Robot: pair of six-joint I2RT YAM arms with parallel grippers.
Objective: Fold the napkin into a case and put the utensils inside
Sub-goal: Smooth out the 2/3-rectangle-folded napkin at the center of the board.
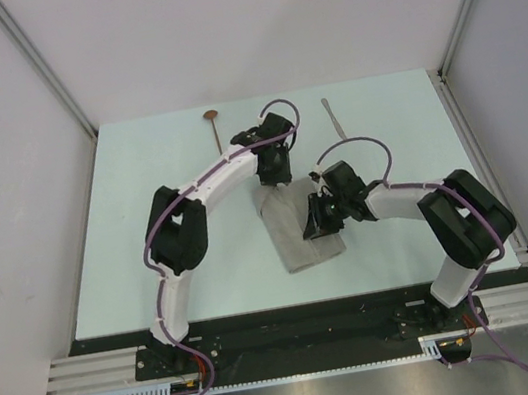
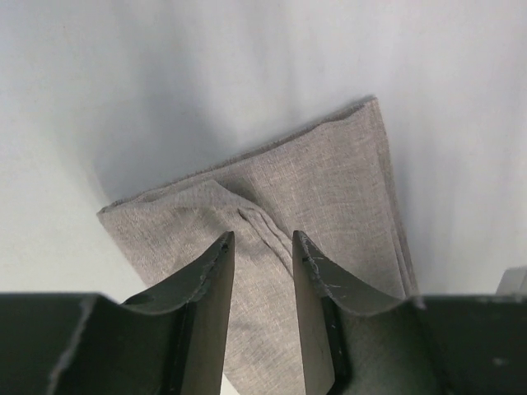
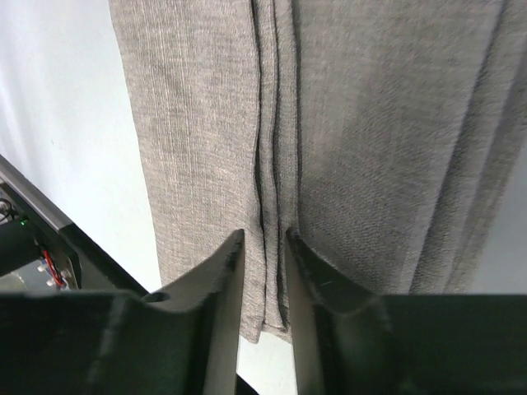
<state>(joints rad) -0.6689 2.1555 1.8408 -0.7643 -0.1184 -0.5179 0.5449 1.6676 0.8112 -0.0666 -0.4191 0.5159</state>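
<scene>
We see the napkin (image 1: 293,235) lying folded into a fairly broad rectangle near the middle of the bench (image 1: 114,212), running slantwise from the far left to the near right. Both arms reach in over it.

The left gripper (image 1: 274,163) sits at the far end of the napkin. From its wrist camera, its jaws stand apart with a clear gap, and a small raised pleat of the cloth runs up between the two fingers (image 2: 216,271). The tips hover a little above the fabric.

The right gripper (image 1: 319,219) is over the right-hand edge of the napkin, nearer the arm bases. Its jaws are also apart, though only by a narrow slot. In its wrist camera, the stacked fold edges of the napkin run straight into that slot. The cloth looks flat under the fingers (image 3: 222,280), not lifted, and we cannot tell whether the tips touch it.

The utensils lie at the far side of the bench, well clear of the napkin. The spoon (image 1: 214,130) lies left of the left gripper with its copper-brown bowl pointing away from the arms. The knife (image 1: 333,119) lies to the right, slightly slanted.
</scene>
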